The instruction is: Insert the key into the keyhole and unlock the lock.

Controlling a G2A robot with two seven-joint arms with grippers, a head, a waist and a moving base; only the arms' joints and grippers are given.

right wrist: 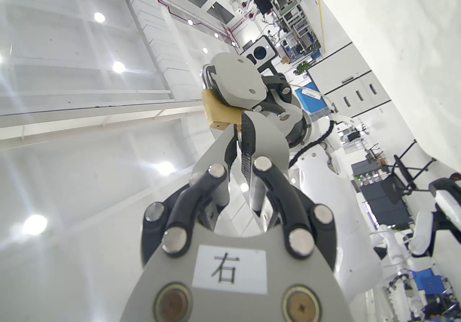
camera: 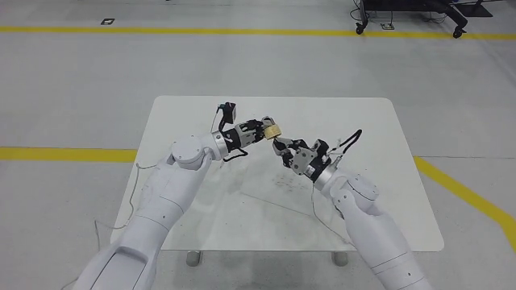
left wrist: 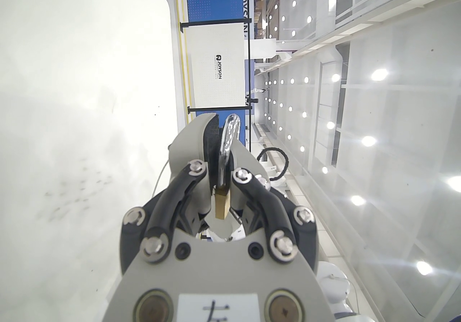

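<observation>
Above the middle of the white counter (camera: 371, 137), the left gripper (left wrist: 225, 138) holds a brass lock (right wrist: 218, 113) clear of the surface, its fingers (left wrist: 191, 145) clamped on the silver shackle (left wrist: 228, 132) while the brass body juts out beside them. The right gripper (right wrist: 239, 129) meets the body's end opposite the shackle, fingers (right wrist: 268, 143) drawn together on a thin key (right wrist: 237, 130) that reaches the lock's base face — how far it sits in the keyhole cannot be told
</observation>
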